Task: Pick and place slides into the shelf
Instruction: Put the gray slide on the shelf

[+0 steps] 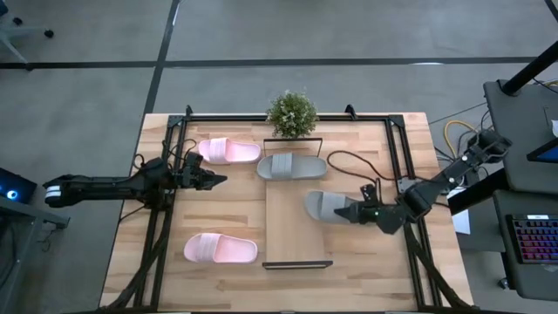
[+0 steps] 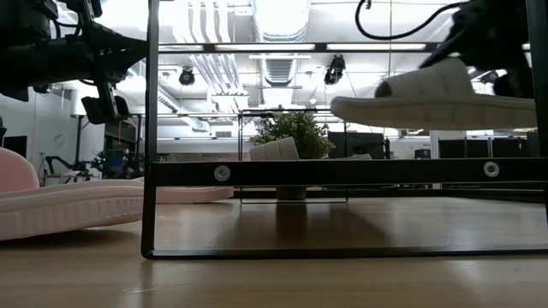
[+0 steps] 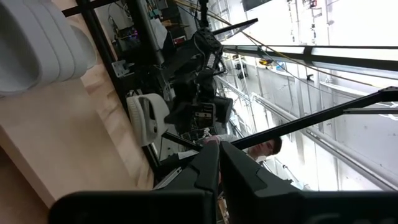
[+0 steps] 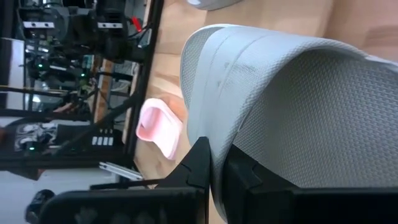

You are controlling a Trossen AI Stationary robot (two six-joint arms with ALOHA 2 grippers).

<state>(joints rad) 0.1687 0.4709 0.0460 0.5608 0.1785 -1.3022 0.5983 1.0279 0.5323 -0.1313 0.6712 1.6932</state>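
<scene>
Gripping one grey slide by its strap, my right claw was closed on the sandal at the right edge of the shelf, with the toe end over the light board. The low view showed that this slide was raised clear of the surfaces below it and roughly level. In the right wrist view, my fingers were clamped on the rim of the grey strap, and a pink slide lay on the counter beyond it. The second grey slide lay crosswise at the far end of the shelf, just in front of a small potted plant. One pink slide lay on the counter to the left of that grey one; the other pink slide lay near the front left, beside the shelf and apart from it. My left claw was pinched fully shut and held nothing, positioned above the counter between the two pink slides, closer to the far one. In the left wrist view, my closed fingers pointed across the counter toward the right arm.
</scene>
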